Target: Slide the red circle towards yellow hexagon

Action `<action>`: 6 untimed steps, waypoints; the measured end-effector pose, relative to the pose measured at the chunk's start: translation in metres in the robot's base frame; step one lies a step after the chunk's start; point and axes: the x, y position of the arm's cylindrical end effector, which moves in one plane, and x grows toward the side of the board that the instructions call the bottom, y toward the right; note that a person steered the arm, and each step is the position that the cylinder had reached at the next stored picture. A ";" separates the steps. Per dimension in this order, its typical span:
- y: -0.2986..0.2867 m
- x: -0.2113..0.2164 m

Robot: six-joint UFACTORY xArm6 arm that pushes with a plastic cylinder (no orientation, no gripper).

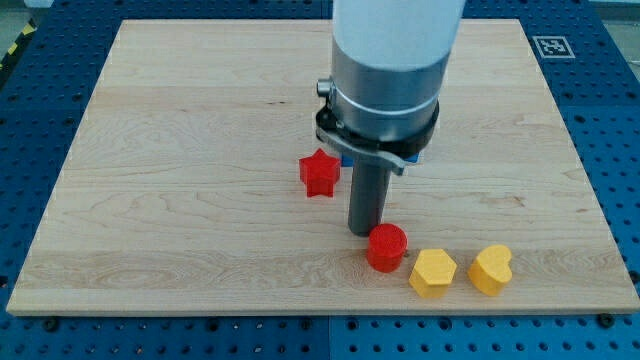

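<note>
The red circle (386, 247) lies on the wooden board near the view's bottom, just left of the yellow hexagon (432, 272), with a small gap between them. My tip (364, 231) rests on the board touching or almost touching the red circle's upper left side. The rod rises into the large grey arm body above.
A yellow heart (490, 269) lies right of the yellow hexagon. A red star (319, 173) lies left of the rod. A blue block (412, 156) is mostly hidden behind the arm. The board's bottom edge (320, 312) runs close below the yellow blocks.
</note>
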 end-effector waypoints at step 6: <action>0.015 0.014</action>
